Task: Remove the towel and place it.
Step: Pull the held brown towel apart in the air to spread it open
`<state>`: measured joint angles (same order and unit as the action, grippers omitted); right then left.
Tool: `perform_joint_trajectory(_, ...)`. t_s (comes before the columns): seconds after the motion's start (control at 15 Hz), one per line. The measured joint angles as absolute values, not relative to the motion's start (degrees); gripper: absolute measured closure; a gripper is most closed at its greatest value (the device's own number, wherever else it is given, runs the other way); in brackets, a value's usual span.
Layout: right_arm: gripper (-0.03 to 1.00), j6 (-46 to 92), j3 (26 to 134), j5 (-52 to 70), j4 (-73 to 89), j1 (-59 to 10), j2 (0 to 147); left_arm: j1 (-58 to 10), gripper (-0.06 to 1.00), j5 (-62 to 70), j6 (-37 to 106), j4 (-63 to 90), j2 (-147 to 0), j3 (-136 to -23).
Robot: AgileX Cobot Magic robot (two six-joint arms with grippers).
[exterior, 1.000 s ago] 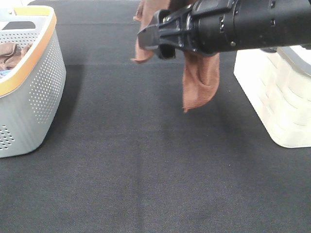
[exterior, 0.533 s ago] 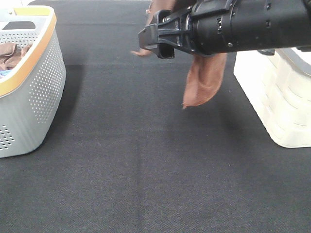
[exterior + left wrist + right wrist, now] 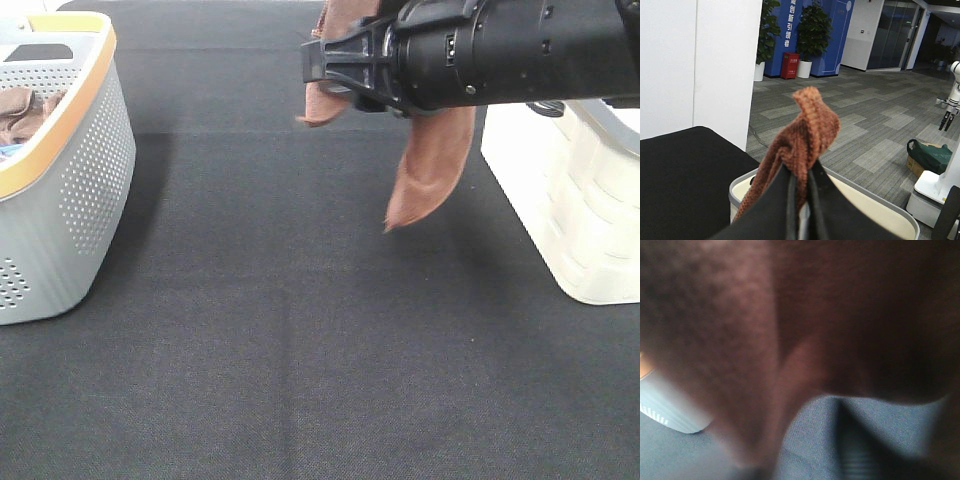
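Reddish-brown towel (image 3: 430, 165) tight in left hand (image 3: 801, 176), right hand (image 3: 318, 62) unclear; grey basket (image 3: 90, 175), white bin (image 3: 565, 200) alongside.

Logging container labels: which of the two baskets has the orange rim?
The grey perforated basket at the left edge of the high view; the cream basket on the right has no orange trim.

The towel (image 3: 740, 315), blurred, covers most of the view, with dark tabletop (image 3: 815, 440) and a grey basket (image 3: 667, 410) beyond.

Office lobby: carpet tiles (image 3: 865, 130), potted plants (image 3: 812, 35)
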<state>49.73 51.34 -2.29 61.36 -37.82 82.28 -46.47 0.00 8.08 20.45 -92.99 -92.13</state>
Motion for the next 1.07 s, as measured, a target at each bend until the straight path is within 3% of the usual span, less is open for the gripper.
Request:
perform_joint_trajectory(0.07,0.70,49.73,51.34,-2.29,61.36,-37.82,82.28,-46.47,0.92,0.00,8.08,20.45,-92.99,-92.13)
perform_joint_trajectory(0.2,0.96,49.73,51.34,-2.29,61.65,-37.82,82.28,-46.47,0.92,0.00,8.08,20.45,-92.99,-92.13)
perform_joint_trajectory(0.4,0.97,48.82,51.34,2.75,62.17,-37.82,82.28,-45.21,0.92,0.69,9.17,16.39,-92.99,-92.13)
perform_joint_trajectory(0.73,0.97,46.35,51.34,20.97,60.16,-37.82,82.28,-34.43,0.92,12.15,9.34,14.38,-92.99,-92.13)
perform_joint_trajectory(1.07,0.97,28.71,51.68,27.33,41.71,-37.36,77.52,-30.02,0.92,27.39,9.40,13.41,-92.99,-92.13)
